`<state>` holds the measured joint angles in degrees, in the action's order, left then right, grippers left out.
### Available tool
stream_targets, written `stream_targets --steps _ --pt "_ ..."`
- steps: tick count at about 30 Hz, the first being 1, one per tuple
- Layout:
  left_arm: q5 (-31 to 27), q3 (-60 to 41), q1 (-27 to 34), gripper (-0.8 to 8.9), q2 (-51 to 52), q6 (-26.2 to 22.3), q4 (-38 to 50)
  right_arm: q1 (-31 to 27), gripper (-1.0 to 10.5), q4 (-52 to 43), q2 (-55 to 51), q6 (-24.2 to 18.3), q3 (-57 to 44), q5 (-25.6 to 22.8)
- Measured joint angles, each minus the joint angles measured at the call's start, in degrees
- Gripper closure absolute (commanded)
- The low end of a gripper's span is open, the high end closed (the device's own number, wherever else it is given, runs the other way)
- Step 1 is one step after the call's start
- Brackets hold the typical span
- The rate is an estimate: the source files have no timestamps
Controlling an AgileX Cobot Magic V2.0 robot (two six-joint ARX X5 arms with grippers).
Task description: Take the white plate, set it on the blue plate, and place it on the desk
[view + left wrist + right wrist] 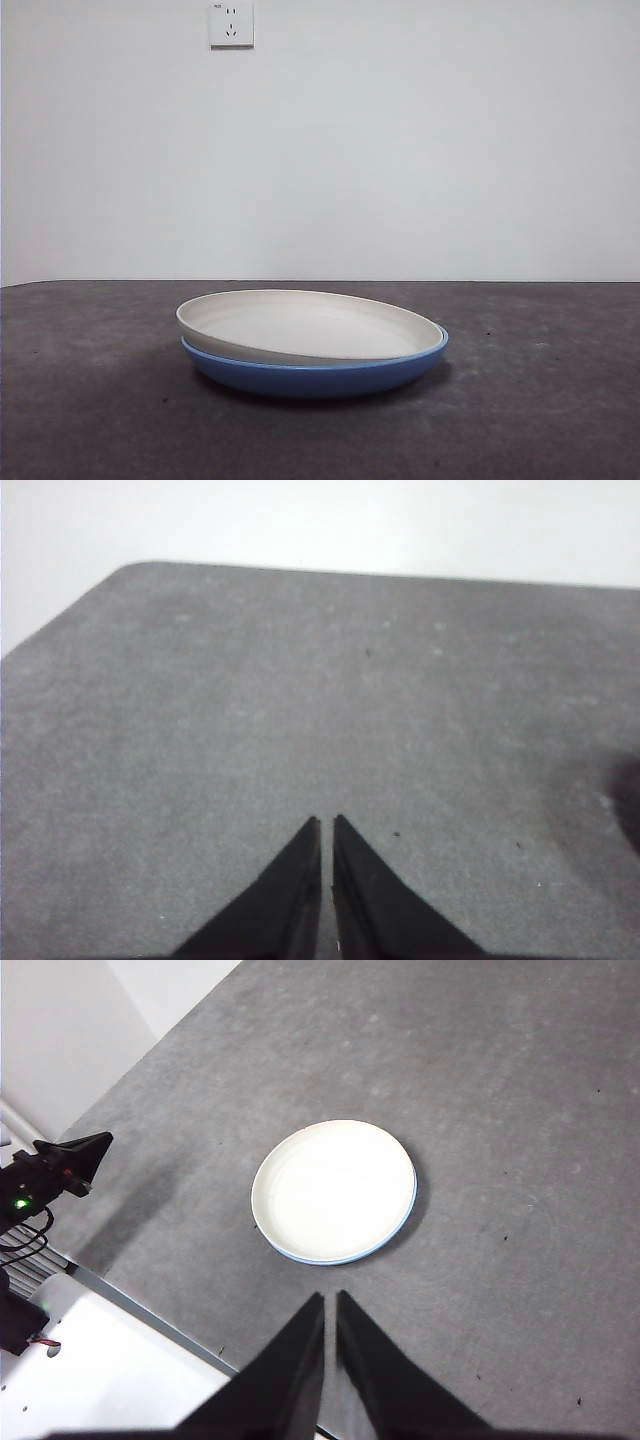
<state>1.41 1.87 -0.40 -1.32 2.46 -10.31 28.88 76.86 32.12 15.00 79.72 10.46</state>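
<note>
I see the white plate (300,325) sitting tilted inside the blue plate (320,378) on the desk (90,400), its left edge raised. A wall socket (231,24) is behind. No pincer shows here.

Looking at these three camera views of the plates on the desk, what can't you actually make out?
- Blue plate: its inside is covered by the white plate in the front view; in the right wrist view only a thin blue edge shows.
- Left gripper: its wrist view shows only bare desk, no plates.
- Dark smudge at that view's edge: cut off, unidentifiable.

Cream-white plate (300,325) tilted atop blue plate (320,378) on desk (100,400)
</note>
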Motion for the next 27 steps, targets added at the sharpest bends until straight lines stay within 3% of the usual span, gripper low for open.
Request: stream_targets --steps 27 --pt "0.0 0.0 0.0 7.93 1.0 0.0 -0.1 0.0 9.3 0.0 0.0 0.0 0.0 0.0"
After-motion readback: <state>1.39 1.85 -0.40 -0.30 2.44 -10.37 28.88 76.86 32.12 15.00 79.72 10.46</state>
